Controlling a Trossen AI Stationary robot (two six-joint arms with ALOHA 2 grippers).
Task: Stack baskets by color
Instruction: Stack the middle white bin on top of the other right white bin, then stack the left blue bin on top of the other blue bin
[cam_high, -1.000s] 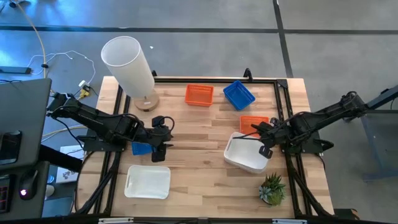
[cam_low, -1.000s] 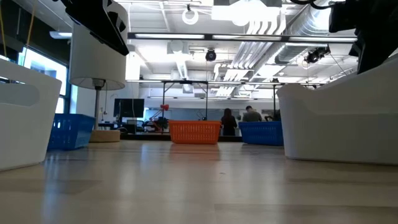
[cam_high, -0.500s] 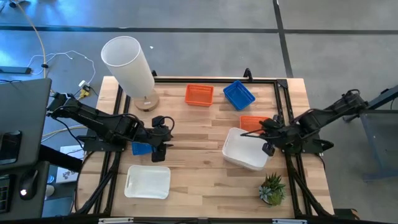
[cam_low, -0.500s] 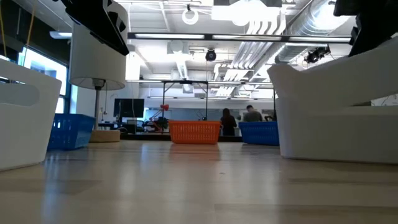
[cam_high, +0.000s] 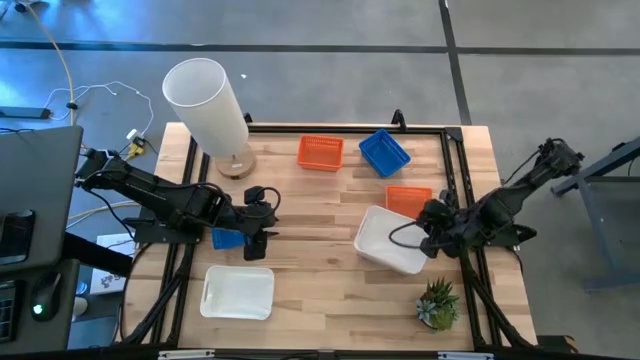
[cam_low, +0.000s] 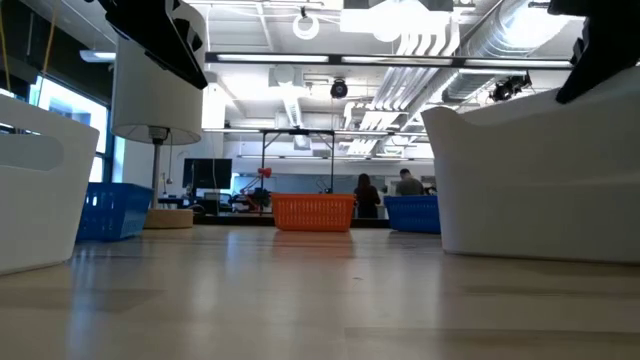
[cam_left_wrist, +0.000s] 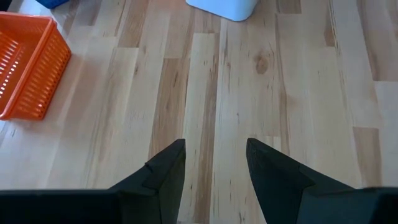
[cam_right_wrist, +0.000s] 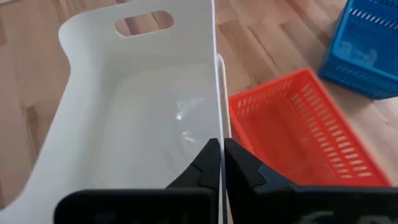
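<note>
A white basket (cam_high: 390, 240) (cam_low: 540, 170) stands at the table's right, with my right gripper (cam_high: 428, 236) (cam_right_wrist: 221, 149) shut on its wall. An orange basket (cam_high: 408, 199) (cam_right_wrist: 298, 124) lies just beyond it. Another orange basket (cam_high: 320, 152) and a blue basket (cam_high: 384, 152) sit at the far edge. A second white basket (cam_high: 238, 292) rests near the front left. My left gripper (cam_high: 262, 232) (cam_left_wrist: 214, 146) hangs open over bare wood, with a blue basket (cam_high: 226, 238) under its arm. My right gripper pinches the rim of the white basket's far long wall (cam_right_wrist: 216, 124), near that wall's right end, with one finger inside the basket and one outside. The fingers come from the table's right, slanting down, and lie along the wall. The basket stays upright; whether its bottom is on the table, I cannot tell.
A tall white cylinder lamp (cam_high: 210, 100) stands at the far left corner. A small potted plant (cam_high: 437, 303) sits at the near right, close to the held basket. Black frame rails (cam_high: 455, 170) run along the table's sides. Bare wood (cam_high: 320, 240) lies between the two arms.
My right gripper has swung about at the table's right and turned, still shut. The white basket has turned with it, and its left end has shifted toward the table's left. My left arm has kept still.
</note>
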